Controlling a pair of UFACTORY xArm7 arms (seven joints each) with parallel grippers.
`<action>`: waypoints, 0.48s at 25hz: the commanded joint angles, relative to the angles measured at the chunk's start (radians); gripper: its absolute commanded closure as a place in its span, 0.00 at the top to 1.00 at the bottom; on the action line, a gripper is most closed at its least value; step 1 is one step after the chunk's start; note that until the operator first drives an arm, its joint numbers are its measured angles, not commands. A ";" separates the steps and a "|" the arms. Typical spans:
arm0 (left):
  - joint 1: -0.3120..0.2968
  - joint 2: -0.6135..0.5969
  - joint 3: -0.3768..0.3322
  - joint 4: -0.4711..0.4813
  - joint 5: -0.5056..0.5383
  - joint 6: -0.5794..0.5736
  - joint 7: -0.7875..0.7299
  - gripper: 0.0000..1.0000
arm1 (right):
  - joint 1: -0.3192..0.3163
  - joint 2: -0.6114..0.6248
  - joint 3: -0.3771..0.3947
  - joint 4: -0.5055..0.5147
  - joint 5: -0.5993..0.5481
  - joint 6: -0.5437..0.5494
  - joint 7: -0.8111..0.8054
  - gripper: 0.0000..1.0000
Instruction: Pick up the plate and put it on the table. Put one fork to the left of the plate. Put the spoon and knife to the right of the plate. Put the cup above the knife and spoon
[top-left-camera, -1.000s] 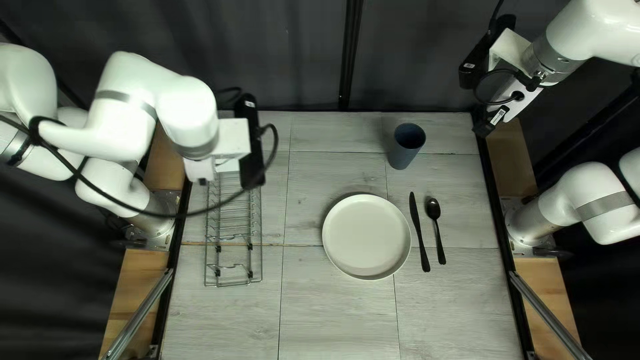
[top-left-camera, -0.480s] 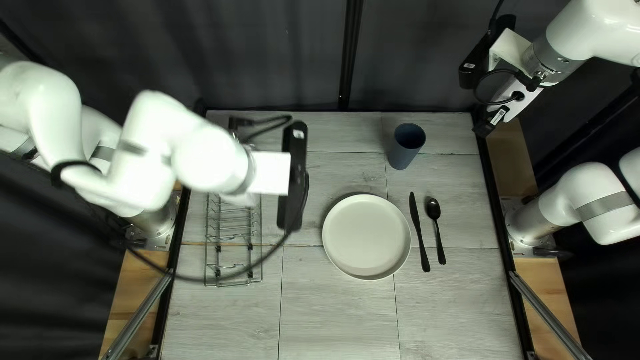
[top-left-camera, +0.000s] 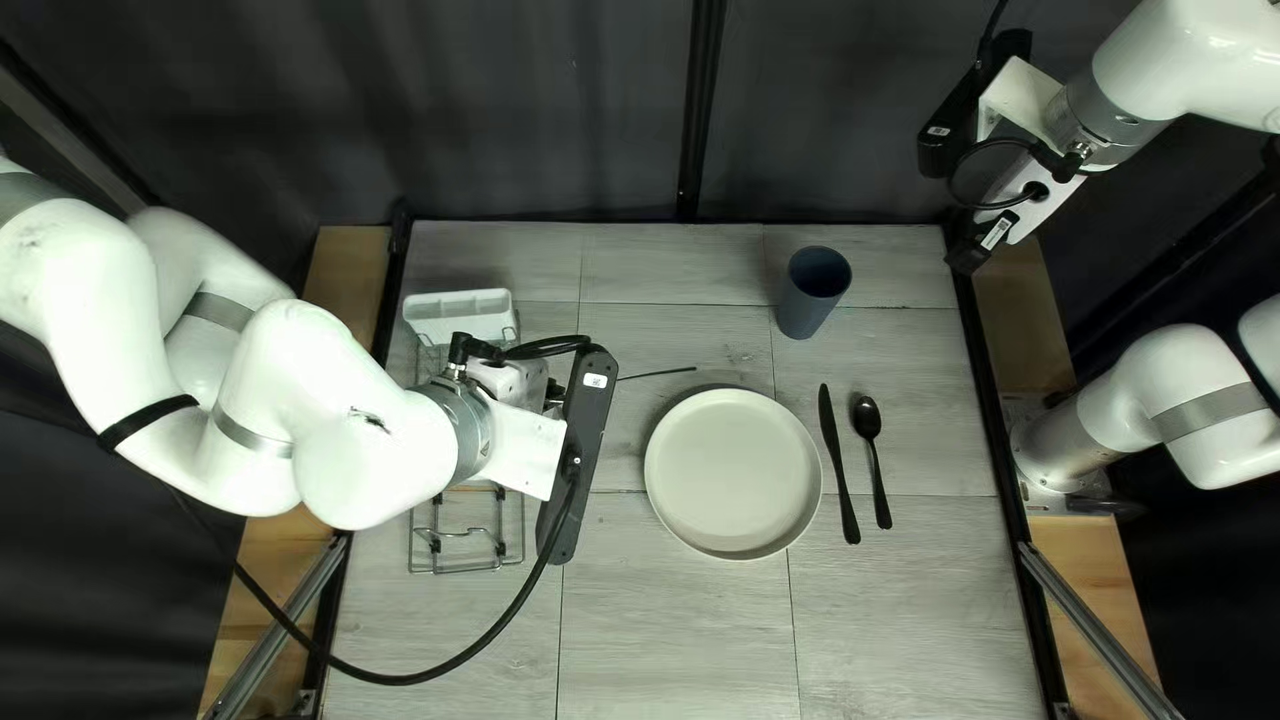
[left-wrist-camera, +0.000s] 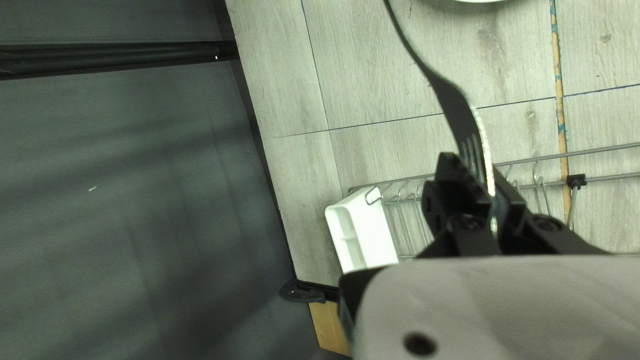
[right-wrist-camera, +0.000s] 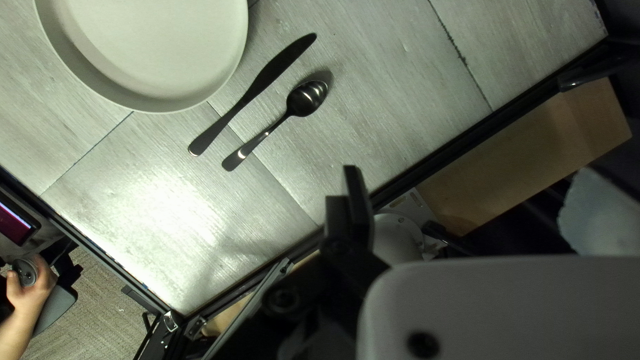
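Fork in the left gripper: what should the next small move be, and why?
Probably a wrist turn of the left gripper before lowering, bringing the fork roughly parallel to the knife. It is held by its tine end, its handle running crosswise in the top left view, while the knife beside the plate lies near-to-far.

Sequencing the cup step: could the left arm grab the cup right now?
Probably not as is: the left gripper is shut on the fork, so it would likely have to put that down first. The cup itself looks accessible, upright beyond the plate with nothing over it.
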 commanded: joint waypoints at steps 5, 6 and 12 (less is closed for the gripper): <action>0.001 0.026 0.019 -0.005 0.013 -0.034 0.060 0.00 | 0.000 0.000 0.000 0.000 0.000 0.000 0.000 1.00; 0.000 0.014 0.036 -0.031 0.017 -0.067 0.093 0.00 | 0.000 0.000 0.000 0.000 0.000 0.000 0.000 1.00; 0.006 -0.045 0.110 -0.117 0.086 -0.198 0.263 0.00 | 0.000 0.000 0.000 0.000 0.000 0.000 0.000 1.00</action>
